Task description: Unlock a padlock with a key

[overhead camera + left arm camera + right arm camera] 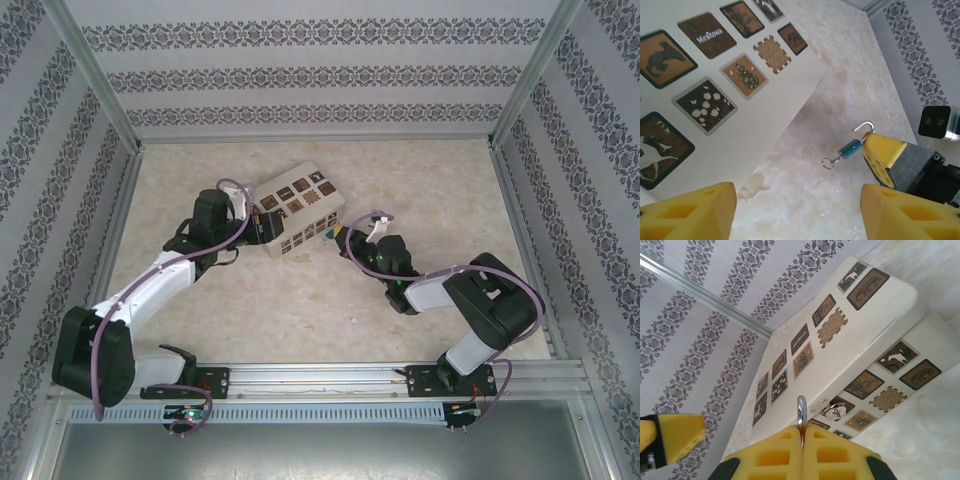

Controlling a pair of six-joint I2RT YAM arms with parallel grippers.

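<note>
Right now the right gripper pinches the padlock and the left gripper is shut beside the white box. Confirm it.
Wrong on one count: the left gripper stands open beside the white box, as the left wrist view shows. The right gripper does pinch the padlock.

One white rectangular box printed with dark patterned squares [298, 212], one tiny blue padlock with a thin silver shackle [850, 148], one small silver wire ring [826, 162]. Two white-and-black robot arms, left arm [150, 290] and right arm [440, 290], and two yellow-padded grippers, left gripper [797, 200] and right gripper [802, 432]. One pale marbled table [300, 310].
</note>
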